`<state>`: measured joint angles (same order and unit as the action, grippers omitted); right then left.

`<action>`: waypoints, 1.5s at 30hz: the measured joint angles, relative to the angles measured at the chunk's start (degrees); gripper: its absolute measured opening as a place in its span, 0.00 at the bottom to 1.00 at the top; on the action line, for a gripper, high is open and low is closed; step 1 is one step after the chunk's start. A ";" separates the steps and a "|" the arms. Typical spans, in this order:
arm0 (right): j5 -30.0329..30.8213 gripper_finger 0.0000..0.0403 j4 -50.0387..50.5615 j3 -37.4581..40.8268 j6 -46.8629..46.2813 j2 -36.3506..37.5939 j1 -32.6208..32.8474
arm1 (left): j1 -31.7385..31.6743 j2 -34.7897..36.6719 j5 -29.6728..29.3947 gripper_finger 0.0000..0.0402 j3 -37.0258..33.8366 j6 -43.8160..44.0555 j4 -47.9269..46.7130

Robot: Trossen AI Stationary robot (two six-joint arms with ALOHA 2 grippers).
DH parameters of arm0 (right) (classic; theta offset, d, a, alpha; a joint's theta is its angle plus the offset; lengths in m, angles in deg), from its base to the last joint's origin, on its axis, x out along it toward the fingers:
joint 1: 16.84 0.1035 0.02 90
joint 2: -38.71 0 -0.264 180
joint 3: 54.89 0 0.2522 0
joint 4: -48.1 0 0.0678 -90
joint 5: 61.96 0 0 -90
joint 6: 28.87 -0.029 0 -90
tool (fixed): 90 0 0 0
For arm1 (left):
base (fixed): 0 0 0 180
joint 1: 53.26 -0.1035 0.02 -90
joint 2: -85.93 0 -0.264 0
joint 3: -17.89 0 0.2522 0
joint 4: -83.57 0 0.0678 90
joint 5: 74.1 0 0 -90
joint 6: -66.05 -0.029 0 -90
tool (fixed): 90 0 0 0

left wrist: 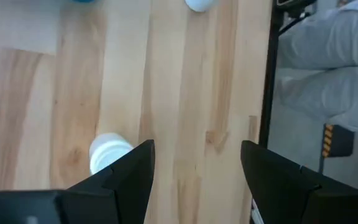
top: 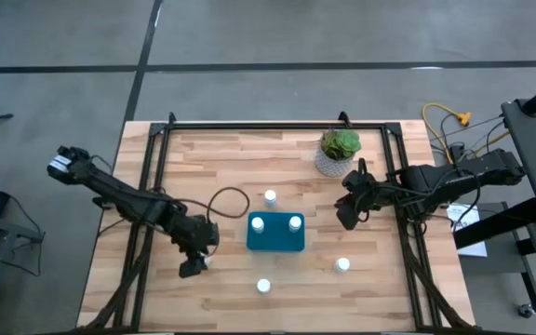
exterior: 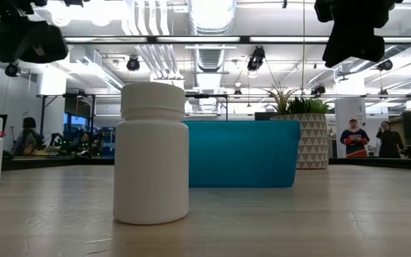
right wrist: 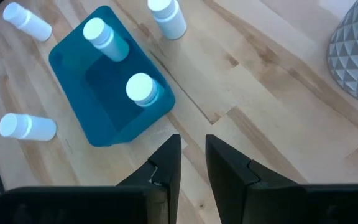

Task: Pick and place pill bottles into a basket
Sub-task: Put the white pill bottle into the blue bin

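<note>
2 pill bottles (top: 258,223) stand in the basket (top: 276,244) — left gripper (top: 194,265) jaws wide, right gripper (top: 346,216) jaws narrow.

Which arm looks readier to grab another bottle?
Probably the left: its open gripper hangs right beside a loose bottle. The right gripper is nearly shut, farther from any bottle.

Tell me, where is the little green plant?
In the high view, the plant sits in its white pot at the table's far edge, right of centre. The right gripper is just in front, the basket farther forward-left.
</note>
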<state>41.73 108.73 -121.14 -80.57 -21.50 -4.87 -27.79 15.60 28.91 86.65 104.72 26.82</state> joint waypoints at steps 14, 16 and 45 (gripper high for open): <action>-0.02 0.17 -1.40 0.00 -1.95 0.00 0.00 | 5.69 -2.41 -13.91 0.44 0.94 1.45 -7.33; -0.02 0.17 -1.47 0.00 -1.95 0.00 0.00 | 6.30 -2.41 -14.03 0.40 0.94 1.44 -7.29; 1.35 0.17 -2.55 0.00 -0.57 0.00 0.02 | 10.15 -10.45 -15.92 0.34 6.34 9.29 -14.49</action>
<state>43.08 106.19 -121.14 -81.14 -21.50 -4.85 -17.64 5.15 12.99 92.99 114.01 12.33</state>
